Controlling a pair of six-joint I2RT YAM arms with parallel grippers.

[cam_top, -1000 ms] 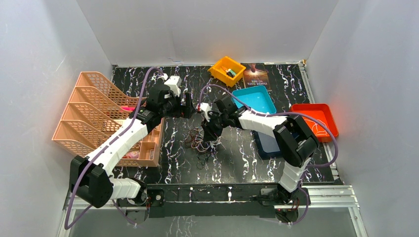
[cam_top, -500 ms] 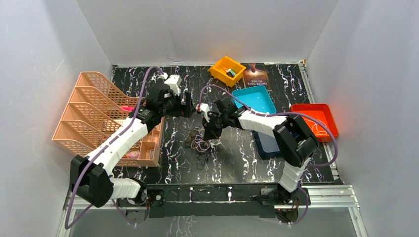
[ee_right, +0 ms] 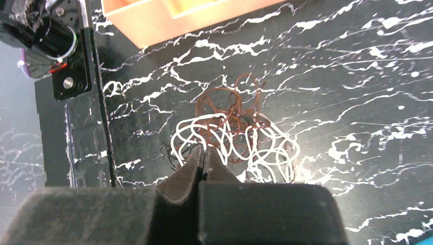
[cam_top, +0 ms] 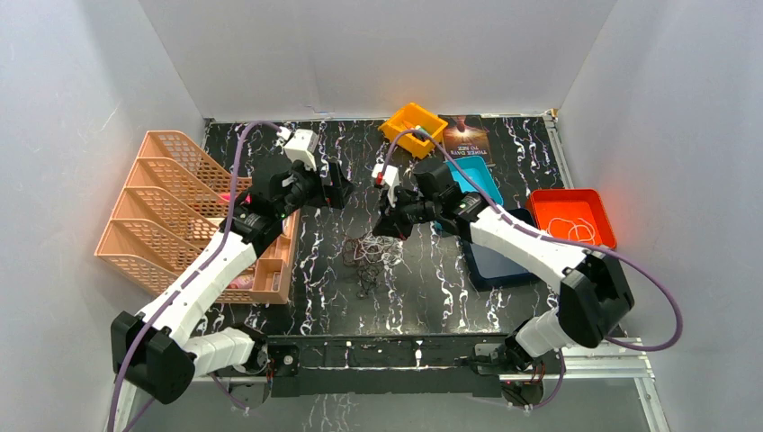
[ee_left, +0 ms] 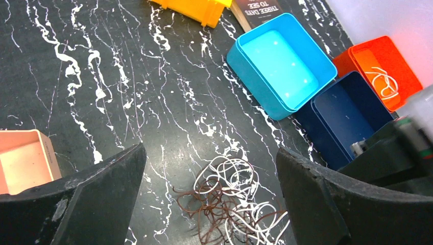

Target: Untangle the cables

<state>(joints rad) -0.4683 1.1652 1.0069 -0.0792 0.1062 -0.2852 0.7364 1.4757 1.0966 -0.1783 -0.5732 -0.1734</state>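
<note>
The cables (cam_top: 369, 254) are a small clump of thin white, reddish-brown and black loops on the black marbled table. They also show in the left wrist view (ee_left: 230, 199) and the right wrist view (ee_right: 235, 132). My left gripper (cam_top: 340, 187) is open and empty, up and to the left of the clump; in its own view (ee_left: 209, 150) the clump lies between the wide-apart fingers, well below them. My right gripper (cam_top: 393, 227) is shut at the clump's upper right edge. In its own view (ee_right: 203, 152) a white loop meets the closed tips.
A peach file rack (cam_top: 171, 207) stands at the left. A light blue tray (cam_top: 463, 183), a dark blue tray (cam_top: 504, 256) and a red tray (cam_top: 573, 216) holding a white cord (cam_top: 576, 229) lie right. An orange bin (cam_top: 412, 126) and a book (cam_top: 466, 139) are behind.
The right arm has swung its elbow out to the right and drawn its gripper up and back. The clump has pulled together toward it. The left gripper has moved slightly up.
</note>
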